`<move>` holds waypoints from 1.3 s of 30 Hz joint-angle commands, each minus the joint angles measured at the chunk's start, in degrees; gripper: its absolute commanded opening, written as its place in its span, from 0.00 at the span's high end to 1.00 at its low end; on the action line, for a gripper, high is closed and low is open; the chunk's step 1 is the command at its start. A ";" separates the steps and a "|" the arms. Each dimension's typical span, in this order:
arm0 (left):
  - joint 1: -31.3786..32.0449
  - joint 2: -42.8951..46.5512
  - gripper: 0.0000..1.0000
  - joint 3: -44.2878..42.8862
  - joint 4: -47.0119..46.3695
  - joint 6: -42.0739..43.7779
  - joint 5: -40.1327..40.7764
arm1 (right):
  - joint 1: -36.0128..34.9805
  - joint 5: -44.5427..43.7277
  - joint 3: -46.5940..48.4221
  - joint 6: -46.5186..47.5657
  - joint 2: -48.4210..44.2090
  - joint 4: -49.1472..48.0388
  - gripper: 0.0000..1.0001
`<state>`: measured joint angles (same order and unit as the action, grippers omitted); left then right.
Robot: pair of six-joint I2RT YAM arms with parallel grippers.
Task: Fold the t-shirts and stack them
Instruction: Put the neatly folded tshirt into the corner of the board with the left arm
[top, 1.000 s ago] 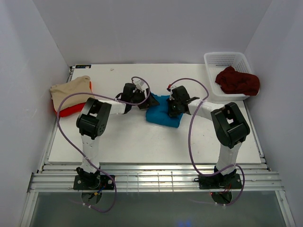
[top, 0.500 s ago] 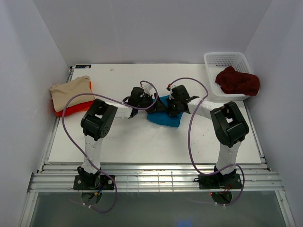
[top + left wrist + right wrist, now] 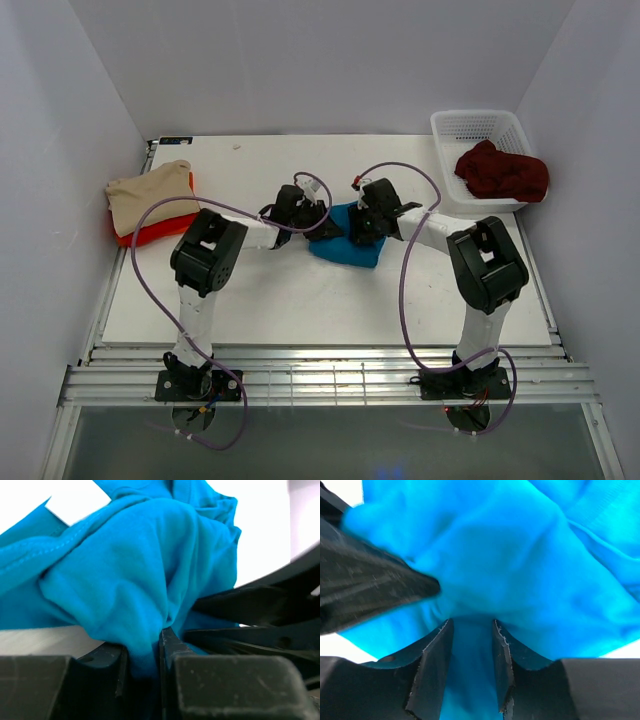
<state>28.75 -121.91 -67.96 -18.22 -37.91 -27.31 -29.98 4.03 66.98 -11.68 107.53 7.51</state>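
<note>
Teal t-shirt [image 3: 345,250] crumpled between claws; left claw [image 3: 144,652] pinches a fold; right claw [image 3: 471,632] straddles cloth, grip unclear; basket [image 3: 472,122], right of it, holds the heaped maroon t-shirt [image 3: 503,172].

The white table [image 3: 300,300] holds a teal t-shirt [image 3: 345,252] centrally, a beige t-shirt [image 3: 145,195] atop a red t-shirt [image 3: 150,233] at left, and 1 basket [image 3: 475,120] far right.

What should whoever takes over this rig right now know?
Left gripper: jaws shut on a fold of the teal shirt, mid-table.
Right gripper: jaws apart with teal cloth between them; hold unclear.
Done: beige shirt stacked on red shirt, left edge.
Maroon shirt lies bunched in the basket, far right.
Left: fold teal, stack it, then the maroon one.
</note>
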 commanded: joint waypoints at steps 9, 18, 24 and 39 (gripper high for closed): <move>-8.53 11.85 0.87 -9.89 32.78 20.22 17.90 | -0.52 -7.28 2.63 4.39 -14.09 10.68 0.21; -14.51 16.79 0.87 -17.46 47.47 29.90 24.22 | -0.43 -8.60 -2.47 4.56 -18.84 9.54 0.21; -20.03 15.47 0.88 -24.40 53.36 35.36 28.10 | -0.43 -7.55 -5.10 4.56 -18.93 8.58 0.21; -38.06 9.32 0.88 -44.97 59.88 37.56 24.06 | -0.43 -5.88 -7.48 3.77 -18.58 7.35 0.21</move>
<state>-7.33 -112.57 -109.51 39.68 -1.08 -0.78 -30.17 -2.61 59.35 -7.94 89.82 16.45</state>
